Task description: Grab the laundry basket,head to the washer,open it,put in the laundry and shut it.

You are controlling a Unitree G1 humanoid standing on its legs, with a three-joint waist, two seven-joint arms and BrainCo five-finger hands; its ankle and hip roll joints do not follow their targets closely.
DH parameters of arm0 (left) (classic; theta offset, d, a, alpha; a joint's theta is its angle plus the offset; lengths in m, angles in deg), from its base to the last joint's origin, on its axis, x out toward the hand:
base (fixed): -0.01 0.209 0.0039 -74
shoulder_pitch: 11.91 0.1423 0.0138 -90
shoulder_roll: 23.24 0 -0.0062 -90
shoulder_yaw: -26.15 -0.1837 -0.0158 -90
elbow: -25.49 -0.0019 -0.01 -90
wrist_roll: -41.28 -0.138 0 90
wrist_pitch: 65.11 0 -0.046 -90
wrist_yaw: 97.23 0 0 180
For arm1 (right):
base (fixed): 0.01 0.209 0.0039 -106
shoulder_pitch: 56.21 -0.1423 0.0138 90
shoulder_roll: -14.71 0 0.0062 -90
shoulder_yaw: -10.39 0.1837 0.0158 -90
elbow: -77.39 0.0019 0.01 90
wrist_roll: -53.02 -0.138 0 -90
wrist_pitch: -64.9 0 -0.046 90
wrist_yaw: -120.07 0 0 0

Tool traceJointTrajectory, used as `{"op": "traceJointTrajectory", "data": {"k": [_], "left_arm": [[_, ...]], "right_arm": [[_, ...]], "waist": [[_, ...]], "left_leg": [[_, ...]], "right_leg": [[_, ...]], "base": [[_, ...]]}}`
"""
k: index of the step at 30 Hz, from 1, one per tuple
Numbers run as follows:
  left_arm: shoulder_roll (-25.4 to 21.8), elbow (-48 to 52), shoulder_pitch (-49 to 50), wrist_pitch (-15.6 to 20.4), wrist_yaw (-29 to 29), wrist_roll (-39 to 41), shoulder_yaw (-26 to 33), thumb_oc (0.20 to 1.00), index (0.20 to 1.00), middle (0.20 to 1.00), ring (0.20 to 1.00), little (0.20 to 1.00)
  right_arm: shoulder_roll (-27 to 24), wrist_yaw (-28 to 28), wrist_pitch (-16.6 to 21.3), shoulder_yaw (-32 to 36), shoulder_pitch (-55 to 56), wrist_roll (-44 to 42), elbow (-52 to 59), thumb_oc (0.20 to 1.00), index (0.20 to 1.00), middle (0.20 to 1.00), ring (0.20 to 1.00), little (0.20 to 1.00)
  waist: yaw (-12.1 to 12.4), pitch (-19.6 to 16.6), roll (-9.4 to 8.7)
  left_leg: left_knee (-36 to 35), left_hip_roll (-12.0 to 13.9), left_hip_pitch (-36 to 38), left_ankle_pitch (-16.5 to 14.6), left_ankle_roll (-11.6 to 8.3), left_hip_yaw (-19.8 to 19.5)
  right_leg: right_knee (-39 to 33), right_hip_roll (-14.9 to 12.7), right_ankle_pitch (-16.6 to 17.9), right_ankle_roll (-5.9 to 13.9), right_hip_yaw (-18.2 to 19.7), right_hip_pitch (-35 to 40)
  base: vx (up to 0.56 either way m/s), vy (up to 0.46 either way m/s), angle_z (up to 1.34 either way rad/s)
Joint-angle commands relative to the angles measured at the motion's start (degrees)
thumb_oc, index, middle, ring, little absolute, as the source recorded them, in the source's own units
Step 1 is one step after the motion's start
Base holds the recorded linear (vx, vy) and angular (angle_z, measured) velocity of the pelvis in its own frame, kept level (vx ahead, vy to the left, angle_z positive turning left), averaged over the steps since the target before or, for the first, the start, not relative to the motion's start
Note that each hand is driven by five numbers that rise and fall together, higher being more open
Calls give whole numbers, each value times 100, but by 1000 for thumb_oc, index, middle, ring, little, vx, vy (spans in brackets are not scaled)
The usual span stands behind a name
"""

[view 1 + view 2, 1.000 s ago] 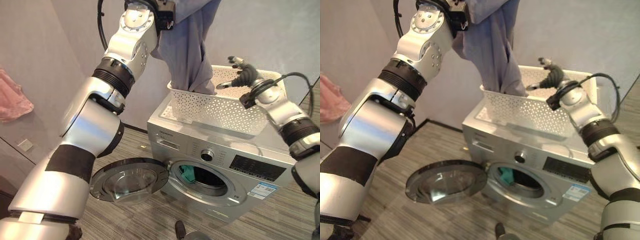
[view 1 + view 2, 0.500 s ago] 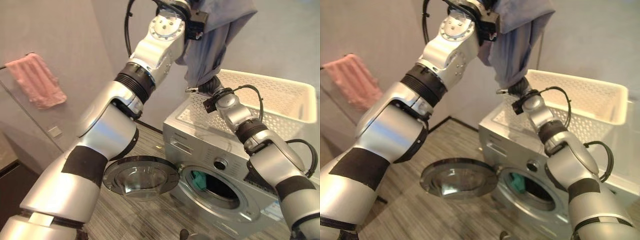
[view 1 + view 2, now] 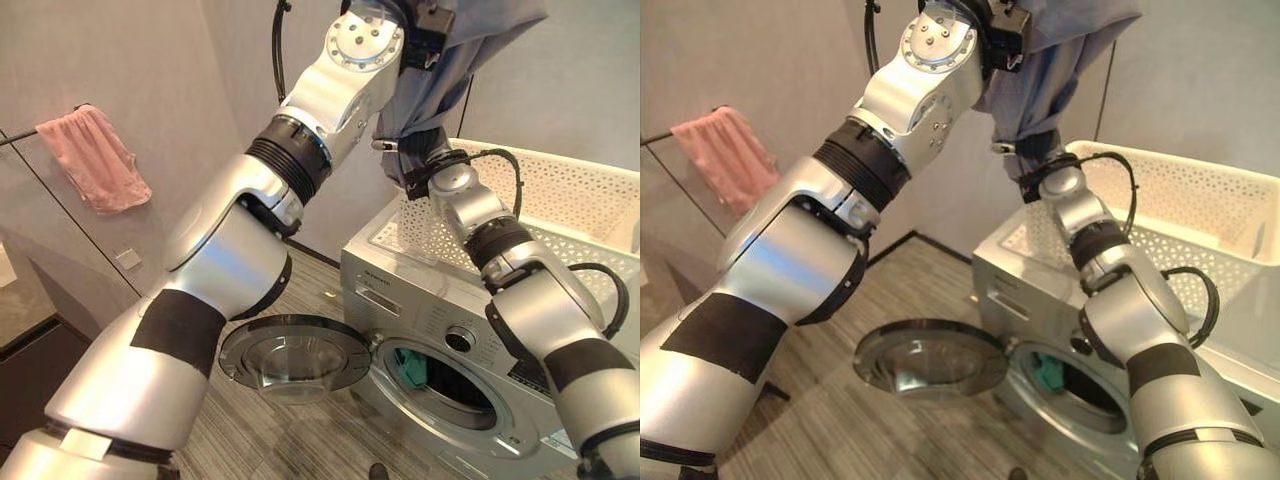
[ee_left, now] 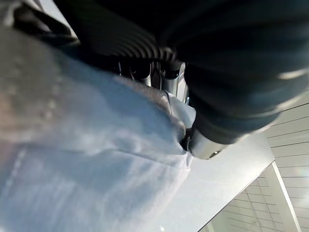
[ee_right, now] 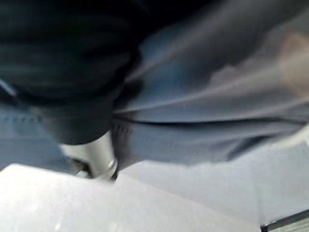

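The left hand (image 4: 159,77) grips a grey-blue garment (image 3: 440,95) high above the white basket (image 3: 560,200), which sits on top of the washer (image 3: 440,300). The right hand (image 3: 412,160) presses into the hanging cloth; its grasp cannot be told. Loading is underway, and the garment next passes to the right hand.

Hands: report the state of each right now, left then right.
Left hand: raised high, fingers curled into the grey-blue garment, holding it up.
Right hand: at the garment's hanging lower end above the basket; fingers hidden in cloth, cannot be told.
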Motion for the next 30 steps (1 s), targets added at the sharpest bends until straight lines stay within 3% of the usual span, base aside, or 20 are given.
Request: {"op": "traceJointTrajectory", "data": {"k": [1,5,6,7,9,13,18,19,22,27,30], "left_arm": [[-187,-229,-522,321,-138,-82,147,200,200,200,200,200],[-190,189,-271,415,-242,-102,182,200,200,200,200,200],[-174,346,-137,461,-276,-84,219,664,664,664,664,664],[-174,367,-119,457,-288,-91,215,1000,1000,1000,1000,1000],[-125,910,318,496,-308,-341,119,1000,1000,1000,1000,1000],[-176,3066,1984,537,-144,-879,-138,1000,1000,1000,1000,1000],[-1034,5215,4010,223,673,-847,-294,1000,1000,1000,1000,1000],[-1403,5760,4580,102,938,-682,-389,1000,1000,1000,1000,1000],[-1755,6116,5071,44,1137,-464,-408,1000,1000,1000,1000,1000],[-2626,6604,7222,-89,1366,112,186,1000,1000,1000,1000,1000],[-2722,6532,7678,-107,1337,123,392,1000,1000,1000,1000,1000]], "right_arm": [[142,-141,157,-222,-1226,-220,-949,200,200,200,200,200],[-19,-387,258,-72,-1279,-284,-748,200,200,200,200,200],[-81,-452,287,-15,-1306,-296,-653,200,200,200,200,200],[-82,-456,284,-11,-1295,-295,-644,200,200,200,200,200],[-452,-626,383,61,-1371,-160,-437,200,200,200,200,200],[-1595,-1025,548,293,-1494,-11,5,200,200,200,200,200],[-2806,-1393,690,237,-1971,155,-99,200,200,200,200,200],[-3102,-1428,768,24,-2247,151,-251,200,200,200,200,200],[-3361,-1466,853,-174,-2490,130,-280,200,200,200,200,200],[-3992,-1611,1167,-345,-2716,-21,648,200,200,200,200,200],[-4158,-1686,1230,-230,-2565,51,1058,200,200,200,200,200]], "waist": [[78,-42,-200],[68,-21,-208],[69,-9,-219],[68,-15,-222],[109,13,-269],[364,114,-451],[665,117,-706],[717,94,-780],[768,75,-836],[775,57,-999],[755,57,-1032]], "left_leg": [[80,298,87,672,-47,-190],[34,274,86,608,-24,-209],[28,262,77,582,-14,-222],[32,261,74,580,-13,-224],[33,246,38,501,19,-265],[77,224,-85,319,83,-460],[97,256,-187,224,83,-647],[84,264,-207,190,84,-683],[80,271,-233,170,77,-724],[96,253,-264,2,128,-707],[116,248,-264,-72,139,-672]], "right_leg": [[49,-221,-1253,514,-11,716],[49,-245,-1235,527,-41,691],[49,-249,-1231,530,-41,681],[49,-250,-1231,531,-41,681],[49,-275,-1227,541,-84,674],[49,-349,-1214,554,-252,678],[49,-364,-1253,550,-459,731],[49,-370,-1252,561,-529,756],[49,-386,-1249,572,-590,765],[49,-434,-1198,597,-676,776],[49,-455,-1172,601,-672,779]], "base": [[2,37,4],[-12,36,7],[-20,27,6],[-24,24,9],[-48,49,7],[-67,43,15],[-29,15,33],[-22,37,34],[-13,32,26],[-30,60,3],[-37,75,3]]}}
